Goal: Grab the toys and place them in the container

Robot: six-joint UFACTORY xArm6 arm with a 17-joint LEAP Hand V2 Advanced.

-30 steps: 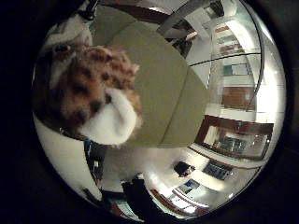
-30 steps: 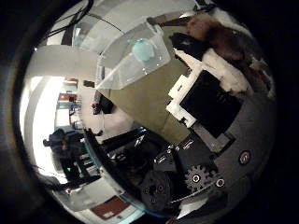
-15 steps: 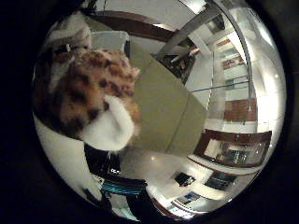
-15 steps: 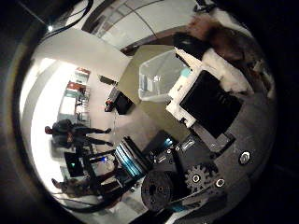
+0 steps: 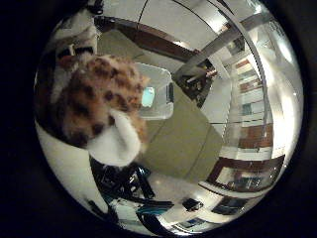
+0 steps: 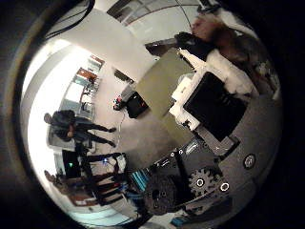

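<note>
An olive-green table spreads below the raised right hand, whose white and black fingers are curled around a spotted leopard plush toy pressed close against the palm. Beyond the fingers, a clear plastic container sits on the table, apart from the toy, with a small teal object inside.
</note>
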